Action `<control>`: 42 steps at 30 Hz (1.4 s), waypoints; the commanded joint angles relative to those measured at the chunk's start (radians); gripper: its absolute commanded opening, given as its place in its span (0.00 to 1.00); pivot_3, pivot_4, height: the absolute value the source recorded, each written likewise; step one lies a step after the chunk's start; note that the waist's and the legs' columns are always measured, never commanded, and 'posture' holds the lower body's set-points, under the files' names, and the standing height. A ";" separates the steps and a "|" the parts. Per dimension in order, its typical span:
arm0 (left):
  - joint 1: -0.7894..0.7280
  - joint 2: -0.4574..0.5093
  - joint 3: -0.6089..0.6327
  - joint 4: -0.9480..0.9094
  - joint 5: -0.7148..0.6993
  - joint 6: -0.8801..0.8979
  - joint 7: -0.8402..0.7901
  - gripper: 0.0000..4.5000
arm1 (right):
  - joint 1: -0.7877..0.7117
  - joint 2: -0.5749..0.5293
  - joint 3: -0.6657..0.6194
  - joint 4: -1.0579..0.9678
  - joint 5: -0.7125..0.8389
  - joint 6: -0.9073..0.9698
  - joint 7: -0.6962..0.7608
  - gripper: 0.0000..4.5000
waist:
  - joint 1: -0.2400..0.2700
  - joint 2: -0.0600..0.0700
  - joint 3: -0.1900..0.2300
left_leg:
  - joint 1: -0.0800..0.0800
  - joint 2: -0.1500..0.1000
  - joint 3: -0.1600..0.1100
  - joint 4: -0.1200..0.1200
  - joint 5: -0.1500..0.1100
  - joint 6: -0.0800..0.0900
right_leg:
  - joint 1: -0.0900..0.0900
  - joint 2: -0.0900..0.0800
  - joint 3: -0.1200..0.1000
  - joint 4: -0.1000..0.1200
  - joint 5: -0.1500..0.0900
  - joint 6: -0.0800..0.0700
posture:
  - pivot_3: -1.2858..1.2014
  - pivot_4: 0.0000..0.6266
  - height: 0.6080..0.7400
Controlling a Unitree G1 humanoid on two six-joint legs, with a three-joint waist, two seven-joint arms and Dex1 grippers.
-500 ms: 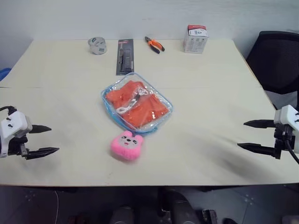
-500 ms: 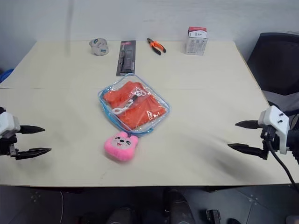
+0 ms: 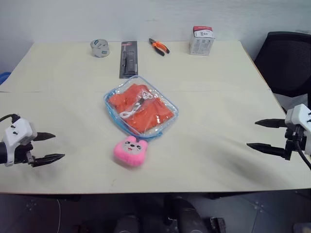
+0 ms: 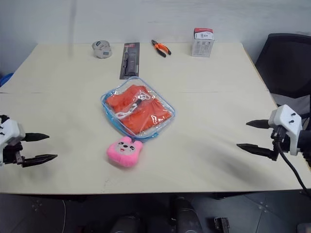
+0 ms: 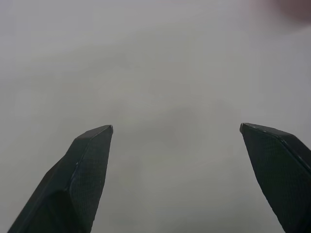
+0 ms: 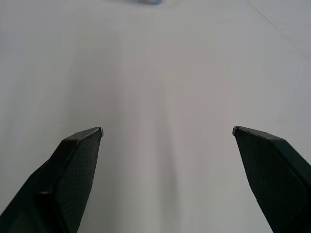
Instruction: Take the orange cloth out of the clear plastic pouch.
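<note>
The clear plastic pouch (image 3: 141, 108) with light blue trim lies flat in the middle of the table. The orange cloth (image 3: 146, 110) is inside it, wrinkled, with a white clip on top. A pink plush charm (image 3: 130, 151) lies just in front of the pouch. My left gripper (image 3: 52, 146) hovers open near the table's front left, well apart from the pouch. My right gripper (image 3: 252, 134) stands open at the front right, also far from it. Both wrist views show wide-spread fingers (image 5: 82, 170) over bare tabletop.
Along the table's far edge lie a roll of tape (image 3: 100, 47), a black packaged tool (image 3: 128, 58), orange-handled pliers (image 3: 159, 46) and a small white box (image 3: 201, 41). A black chair (image 3: 286, 63) stands at the right.
Both grippers have shifted only slightly, and the whole picture has moved a little. The pouch, cloth and plush lie as before.
</note>
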 commanded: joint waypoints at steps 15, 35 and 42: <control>-0.458 -0.421 -0.220 -0.348 -0.135 0.447 0.484 0.98 | -0.029 0.241 -0.006 -0.526 0.211 0.307 -0.390 1.00 | 0.016 -0.001 0.000 | 0.000 -0.003 -0.001 0.007 0.002 -0.003 | 0.004 -0.002 0.002 0.006 0.001 0.002 | 0.52 0.24 1.00; -0.792 -0.664 -0.492 0.094 0.197 0.343 0.603 0.56 | -0.117 0.301 0.130 -0.668 0.261 0.365 -0.534 1.00 | 0.020 -0.003 0.000 | 0.000 -0.002 -0.002 0.006 0.005 -0.005 | 0.003 0.002 0.001 0.008 0.002 0.000 | 0.52 0.24 1.00; -0.760 -0.627 -0.401 0.036 0.173 0.391 0.637 0.05 | -0.144 0.295 0.166 -0.632 0.246 0.345 -0.504 1.00 | 0.021 -0.003 0.000 | 0.000 -0.002 -0.002 0.006 0.005 -0.005 | 0.003 0.001 0.001 0.008 0.002 0.000 | 0.52 0.24 1.00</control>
